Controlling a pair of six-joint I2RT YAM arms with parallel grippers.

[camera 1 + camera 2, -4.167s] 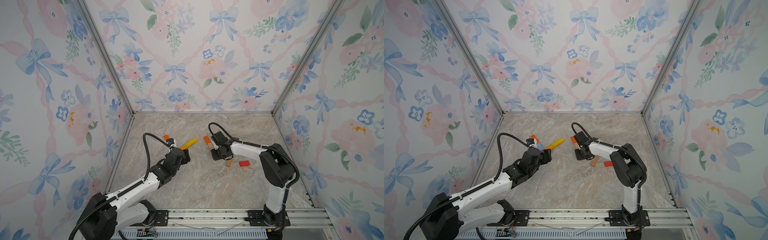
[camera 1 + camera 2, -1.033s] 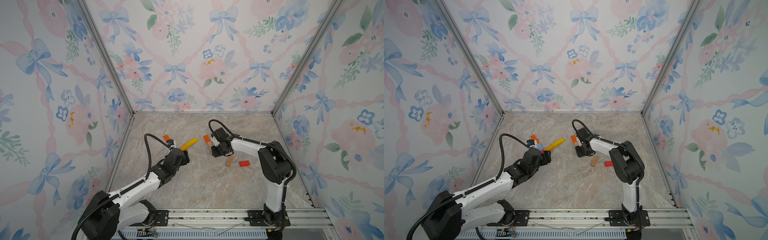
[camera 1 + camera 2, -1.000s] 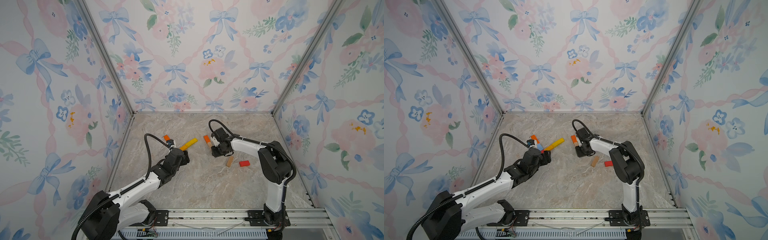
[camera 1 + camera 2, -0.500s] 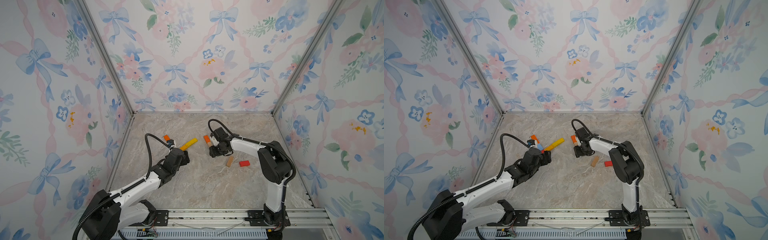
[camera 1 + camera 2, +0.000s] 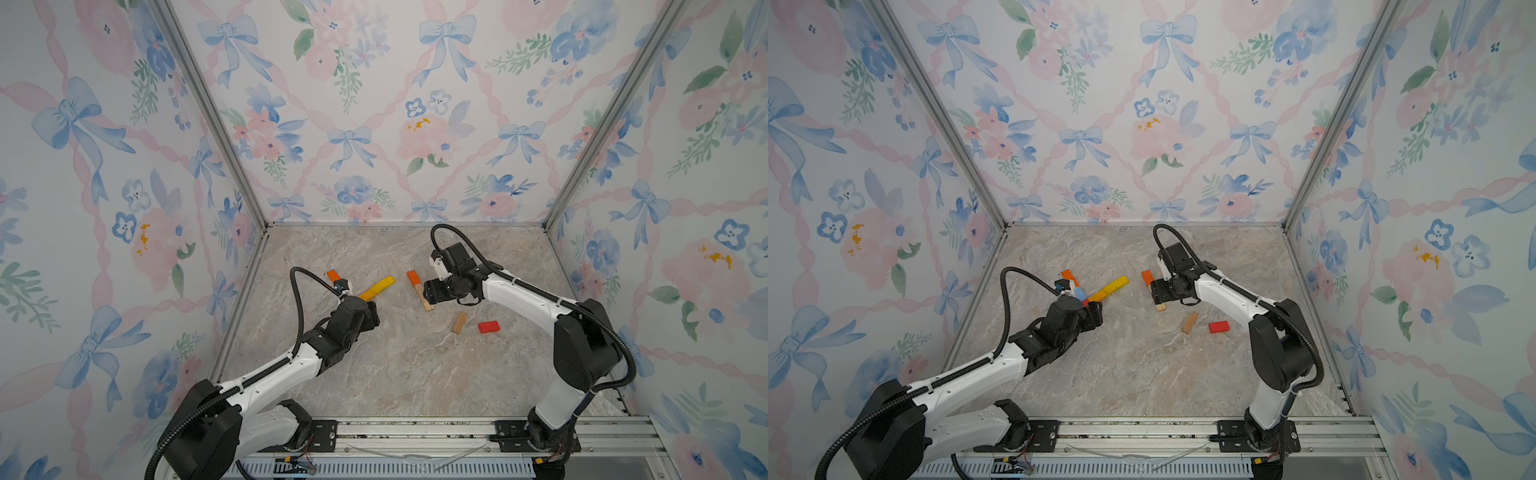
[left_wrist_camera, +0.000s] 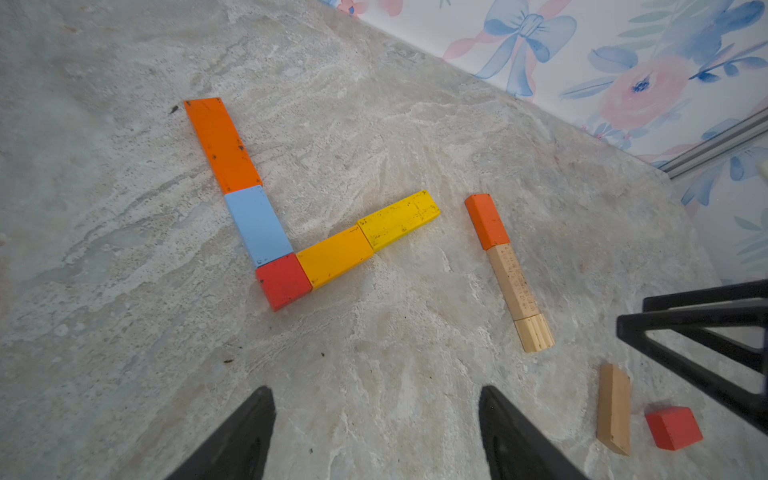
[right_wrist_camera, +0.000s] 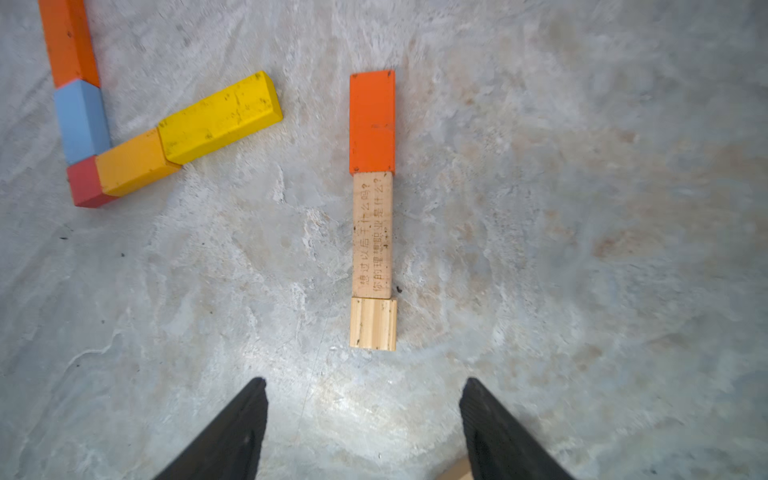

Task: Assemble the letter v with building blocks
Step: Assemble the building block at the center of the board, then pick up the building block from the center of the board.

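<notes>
Table: matte grey-beige marble-look slab, carrying everything. Left arm and right arm, white shells with black joints, are both reaching into the far half.

Left gripper is standing spread with nothing between its black wedge fingers, hovering by the corner of the left-hand figure. Right gripper is also standing spread and empty, hovering just off the near end of the middle row.

Building blocks: flat wooden rectangles with sharp edges and speck-scuffed paint, all lying flat in the table's far half.
- Toward the left edge, five are touching end to end in an angle. Long orange brick, light blue brick and red square at the vertex. Amber brick and yellow brick are forming the other leg, with the yellow sitting slightly skewed.
- Near the middle, three are touching in a straight row: second orange brick, bare tan brick with engraved characters, and short grooved tan stub.
- Toward the right edge, plain tan brick and small red block are lying just beside each other, apart.
</notes>
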